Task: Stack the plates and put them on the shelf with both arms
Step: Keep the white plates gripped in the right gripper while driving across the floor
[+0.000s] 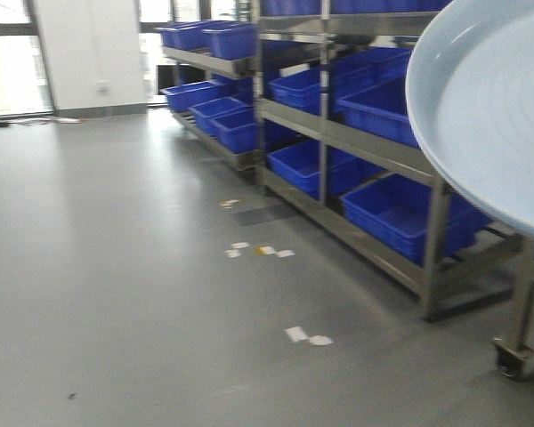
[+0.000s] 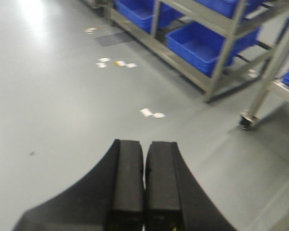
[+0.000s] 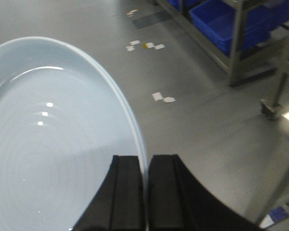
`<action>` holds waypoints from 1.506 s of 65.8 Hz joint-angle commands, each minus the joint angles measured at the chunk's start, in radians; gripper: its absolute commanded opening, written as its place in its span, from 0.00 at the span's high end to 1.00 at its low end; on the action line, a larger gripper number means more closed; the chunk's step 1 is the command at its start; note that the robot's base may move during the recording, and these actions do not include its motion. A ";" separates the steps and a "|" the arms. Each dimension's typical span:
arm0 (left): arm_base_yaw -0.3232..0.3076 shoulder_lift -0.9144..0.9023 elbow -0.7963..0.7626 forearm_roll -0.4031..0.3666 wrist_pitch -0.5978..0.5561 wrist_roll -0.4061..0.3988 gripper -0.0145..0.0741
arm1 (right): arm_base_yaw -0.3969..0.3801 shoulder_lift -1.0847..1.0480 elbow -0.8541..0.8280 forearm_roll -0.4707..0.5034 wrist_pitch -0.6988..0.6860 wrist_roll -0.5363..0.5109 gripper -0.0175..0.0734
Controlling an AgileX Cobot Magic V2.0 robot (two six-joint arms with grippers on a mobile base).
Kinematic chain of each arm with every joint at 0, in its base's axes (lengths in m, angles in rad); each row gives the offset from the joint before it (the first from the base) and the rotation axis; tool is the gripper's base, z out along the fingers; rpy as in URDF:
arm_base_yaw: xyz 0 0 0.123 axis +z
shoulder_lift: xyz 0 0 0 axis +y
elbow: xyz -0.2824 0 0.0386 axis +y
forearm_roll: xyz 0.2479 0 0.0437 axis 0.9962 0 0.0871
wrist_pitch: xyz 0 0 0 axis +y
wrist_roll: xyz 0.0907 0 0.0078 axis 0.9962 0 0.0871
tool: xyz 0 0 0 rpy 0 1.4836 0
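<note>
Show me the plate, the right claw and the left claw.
plate (image 3: pixel 53 144): right wrist view, its inner face.
right claw (image 3: pixel 145 166): right wrist view, between its fingertips, at the plate's rim.
left claw (image 2: pixel 144 151): left wrist view, between its shut fingertips.

Front and two downward wrist views, same white floor markers (image 1: pixel 307 336).

left jaws pressed together | grey floor (image 2: pixel 62 106) below | blue bins (image 2: pixel 202 45) on rack (image 2: pixel 222 62)

Plate (image 1: pixel 494 107): large, round, glossy pale bluish-white, with a low upturned rim and faint concentric rings. It is held tilted in the air, at 3 o'clock in the front view. The right gripper (image 3: pixel 145 163) pinches its rim. The left gripper (image 2: pixel 144 147) has its fingers pressed together and holds nothing.
</note>
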 commanded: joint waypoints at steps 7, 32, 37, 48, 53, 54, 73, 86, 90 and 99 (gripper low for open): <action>0.005 0.001 -0.030 -0.001 -0.089 -0.010 0.74 | -0.008 0.003 -0.030 0.000 -0.094 -0.001 0.75; 0.005 0.001 -0.030 -0.001 -0.089 -0.010 0.74 | -0.008 0.003 -0.030 0.000 -0.094 -0.001 0.75; 0.005 0.001 -0.030 -0.001 -0.089 -0.010 0.74 | -0.008 0.003 -0.030 0.000 -0.094 -0.001 0.75; 0.005 0.001 -0.030 -0.001 -0.089 -0.010 0.74 | -0.008 0.003 -0.030 0.000 -0.094 -0.001 0.75; 0.005 0.001 -0.030 -0.001 -0.089 -0.010 0.74 | -0.008 0.003 -0.030 0.000 -0.094 -0.001 0.75; 0.005 0.001 -0.030 -0.001 -0.089 -0.010 0.74 | -0.008 0.003 -0.030 0.000 -0.094 -0.001 0.75; 0.005 0.006 -0.030 -0.001 -0.091 -0.010 0.74 | -0.008 -0.002 -0.030 0.000 -0.085 -0.001 0.75; 0.005 0.006 -0.030 -0.001 -0.093 -0.010 0.74 | -0.008 0.000 -0.030 0.000 -0.083 -0.001 0.75; 0.005 0.006 -0.030 -0.001 -0.095 -0.010 0.74 | -0.008 0.000 -0.030 0.000 -0.083 -0.001 0.75; 0.005 0.006 -0.030 -0.001 -0.095 -0.010 0.74 | -0.008 0.000 -0.030 0.000 -0.082 -0.001 0.75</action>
